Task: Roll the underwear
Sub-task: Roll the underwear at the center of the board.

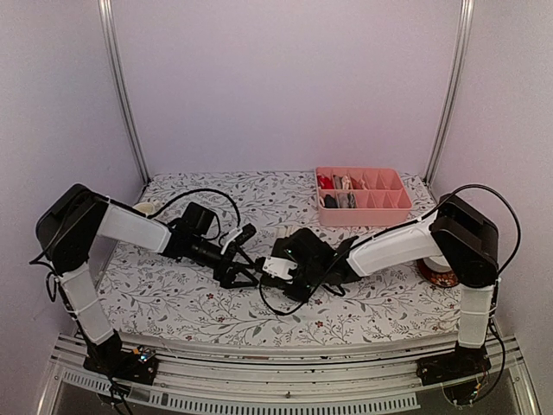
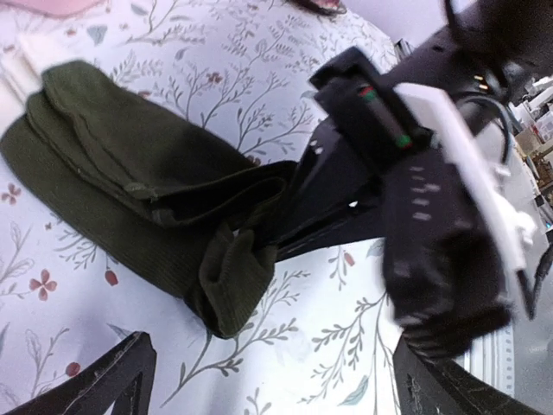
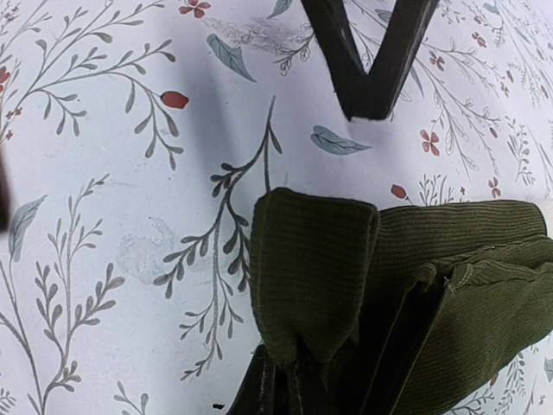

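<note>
The dark olive underwear lies folded on the flowered tablecloth, with one end bunched upward. My right gripper is shut on that bunched, folded-over corner; in the left wrist view its black body reaches in from the right. My left gripper stands open just short of the cloth, with nothing between its fingers. In the top view both grippers, left and right, meet at the table's middle and hide the underwear.
A pink divided tray with rolled garments in its left cells stands at the back right. A red patterned dish sits under the right arm. A small white object lies at the back left.
</note>
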Controlling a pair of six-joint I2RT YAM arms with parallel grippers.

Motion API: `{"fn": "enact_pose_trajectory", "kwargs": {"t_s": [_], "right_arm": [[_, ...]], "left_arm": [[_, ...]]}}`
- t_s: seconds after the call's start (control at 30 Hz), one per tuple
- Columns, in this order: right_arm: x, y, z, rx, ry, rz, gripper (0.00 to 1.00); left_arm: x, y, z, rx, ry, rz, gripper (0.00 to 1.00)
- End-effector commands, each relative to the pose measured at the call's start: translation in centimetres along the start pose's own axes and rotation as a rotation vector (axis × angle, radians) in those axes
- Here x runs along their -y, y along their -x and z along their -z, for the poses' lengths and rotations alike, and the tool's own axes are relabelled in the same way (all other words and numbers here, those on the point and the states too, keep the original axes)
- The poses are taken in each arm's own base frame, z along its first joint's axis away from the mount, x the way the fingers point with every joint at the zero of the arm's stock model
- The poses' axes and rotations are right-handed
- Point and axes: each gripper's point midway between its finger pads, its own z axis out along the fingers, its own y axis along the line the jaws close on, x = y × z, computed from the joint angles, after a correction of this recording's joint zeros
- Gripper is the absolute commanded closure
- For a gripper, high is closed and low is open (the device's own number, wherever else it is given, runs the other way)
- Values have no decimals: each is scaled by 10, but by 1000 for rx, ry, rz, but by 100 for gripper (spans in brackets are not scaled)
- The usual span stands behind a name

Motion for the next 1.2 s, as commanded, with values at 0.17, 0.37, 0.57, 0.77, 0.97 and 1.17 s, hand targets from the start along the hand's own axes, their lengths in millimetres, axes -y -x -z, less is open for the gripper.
{"fn": "enact_pose_trajectory", "kwargs": {"t_s": [0.17, 0.37, 0.57, 0.77, 0.97, 1.17], "right_arm": [[-24, -39, 5, -163, 318, -204, 96], [-24, -28, 15, -186, 498, -321, 96], [-28, -23, 28, -191, 621, -366, 96], [-40, -20, 36, -195, 725, -371, 95], [-41, -24, 35, -214, 723, -377, 95], [-39, -26, 33, -225, 705, -376, 94]], "left_arm": [[50, 30, 29, 183, -36, -384, 2], [70, 16, 9, 139, 41, -600, 2], [88, 5, -4, 109, 188, -847, 6], [92, 3, -15, 55, 305, -997, 24], [77, -7, -33, -43, 408, -1066, 26], [65, -14, -49, -108, 486, -1119, 30]]}}
